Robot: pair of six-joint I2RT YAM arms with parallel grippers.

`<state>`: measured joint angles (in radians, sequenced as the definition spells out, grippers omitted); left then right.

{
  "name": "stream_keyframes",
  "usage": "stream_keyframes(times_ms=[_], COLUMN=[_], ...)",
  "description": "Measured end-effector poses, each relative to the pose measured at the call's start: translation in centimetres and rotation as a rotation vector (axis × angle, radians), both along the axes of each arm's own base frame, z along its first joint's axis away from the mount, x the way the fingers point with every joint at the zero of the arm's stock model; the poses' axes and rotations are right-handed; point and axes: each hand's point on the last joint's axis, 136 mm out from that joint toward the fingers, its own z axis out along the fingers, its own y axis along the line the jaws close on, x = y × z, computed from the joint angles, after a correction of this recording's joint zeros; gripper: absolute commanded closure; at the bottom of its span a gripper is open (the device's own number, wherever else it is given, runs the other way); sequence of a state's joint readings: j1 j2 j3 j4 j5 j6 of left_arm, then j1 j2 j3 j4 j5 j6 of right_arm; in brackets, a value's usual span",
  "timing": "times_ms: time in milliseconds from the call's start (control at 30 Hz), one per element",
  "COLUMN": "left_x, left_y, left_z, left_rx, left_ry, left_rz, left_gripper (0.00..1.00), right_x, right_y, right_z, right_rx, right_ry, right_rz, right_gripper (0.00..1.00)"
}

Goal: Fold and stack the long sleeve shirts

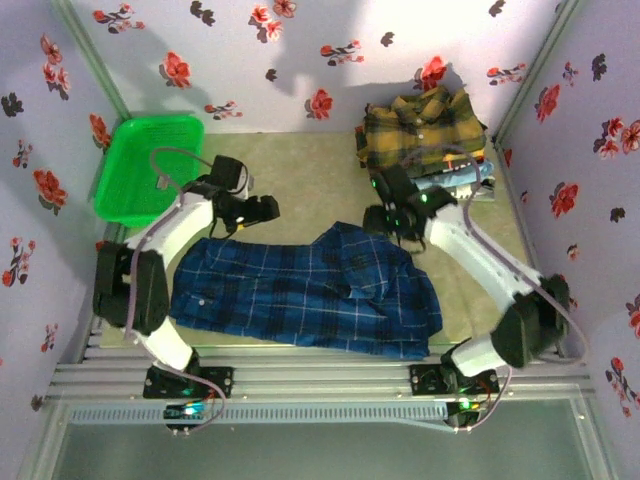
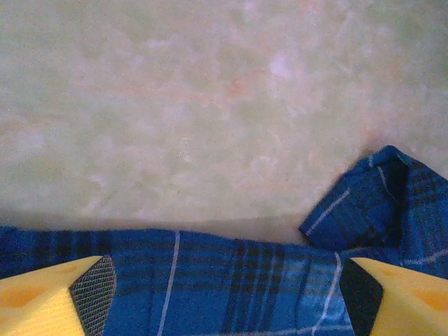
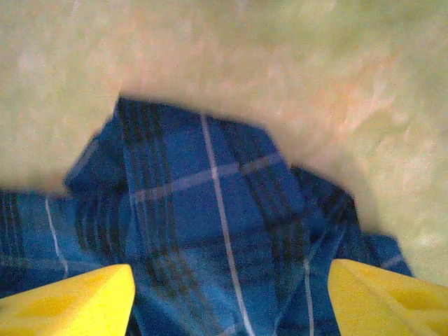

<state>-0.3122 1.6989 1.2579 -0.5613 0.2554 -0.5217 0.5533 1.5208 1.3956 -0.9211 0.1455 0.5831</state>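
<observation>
1. The dark blue plaid shirt (image 1: 310, 290) lies spread across the pale green table (image 1: 300, 170), close to the near edge and between the two arms; its far edge rises into a bunched fold near the middle
2. The left gripper (image 1: 252, 210) hangs over the far left edge of this shirt, with its jaws wide apart and nothing between them
3. In the left wrist view the yellow fingers (image 2: 42, 301) with dark pads (image 2: 94, 294) stand at either lower corner, the shirt's thin white lines run between them, and a folded flap of the cloth pokes up at the right
4. The right gripper (image 1: 388, 222) sits over the far right part of the same shirt, just beside the bunched fold, and it too is spread open and grips nothing
5. The right wrist view is blurred, yet it shows rumpled blue plaid between the two yellow fingertips (image 3: 77, 301), with bare table beyond
6. The mustard-yellow plaid shirt (image 1: 422, 125) lies folded on top of a stack in the far right corner, with light blue shirts (image 1: 465, 178) under it, well apart from the spread shirt
7. A green basket (image 1: 150, 165) rests at the far left of the table, against the flowered wall (image 1: 250, 60)
</observation>
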Motion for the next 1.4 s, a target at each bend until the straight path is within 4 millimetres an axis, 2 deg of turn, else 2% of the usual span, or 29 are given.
stream_keyframes(times_ms=[67, 167, 267, 367, 467, 567, 700, 867, 933, 1033, 1067, 1133, 1233, 1300, 1400], left_x=[0.4, 0.6, 0.3, -0.1, -0.4, -0.4, -0.4, -0.9, -1.0, -1.1, -1.0, -0.7, -0.1, -0.1, -0.3], left_y=[0.6, 3.4, 7.3, 10.3, 11.4, 11.5, 11.6, 11.6, 11.4, 10.8, 10.3, 8.9, 5.8, 3.5, 1.1], left_z=[-2.2, -5.1, -6.9, -7.8, -8.7, -8.7, -8.6, -8.2, -7.7, -6.3, -5.7, -4.4, -2.7, -2.2, -2.6], left_rx=[-0.004, 0.029, 0.077, 0.117, 0.142, 0.150, 0.149, 0.148, 0.138, 0.117, 0.106, 0.081, 0.017, -0.039, -0.099], left_ry=[0.052, 0.125, 0.170, 0.195, 0.216, 0.214, 0.200, 0.206, 0.204, 0.187, 0.177, 0.151, 0.111, 0.102, 0.114], left_rz=[0.040, 0.131, 0.226, 0.295, 0.313, 0.316, 0.318, 0.323, 0.326, 0.331, 0.327, 0.308, 0.261, 0.234, 0.217], left_gripper=[0.16, 0.16, 0.16, 0.16, 0.16, 0.16, 0.16, 0.15, 0.14, 0.14, 0.14, 0.13, 0.13, 0.13, 0.13], right_x=[2.9, 5.6, 6.1, 7.0, 8.8, 10.1, 10.8, 10.7, 10.8, 11.3, 11.4, 11.6, 12.3, 13.3, 14.8], right_y=[1.2, 2.9, 3.7, 4.9, 6.7, 8.4, 9.5, 9.5, 9.4, 9.5, 9.6, 9.6, 9.2, 8.8, 8.6], right_z=[-0.5, -3.9, -8.3, -10.8, -11.8, -12.4, -13.6, -15.4, -15.8, -16.3, -16.4, -16.2, -15.4, -14.4, -12.5], right_rx=[-0.027, -0.074, -0.110, -0.135, -0.140, -0.146, -0.166, -0.207, -0.224, -0.247, -0.243, -0.263, -0.298, -0.318, -0.328], right_ry=[0.005, 0.065, 0.156, 0.204, 0.196, 0.182, 0.191, 0.230, 0.241, 0.244, 0.246, 0.235, 0.205, 0.170, 0.109], right_rz=[0.020, 0.061, 0.101, 0.140, 0.179, 0.220, 0.259, 0.297, 0.309, 0.327, 0.332, 0.336, 0.326, 0.312, 0.287], right_gripper=[0.29, 0.30, 0.31, 0.32, 0.34, 0.36, 0.39, 0.43, 0.49, 0.65, 0.73, 0.84, 0.99, 1.00, 1.00])
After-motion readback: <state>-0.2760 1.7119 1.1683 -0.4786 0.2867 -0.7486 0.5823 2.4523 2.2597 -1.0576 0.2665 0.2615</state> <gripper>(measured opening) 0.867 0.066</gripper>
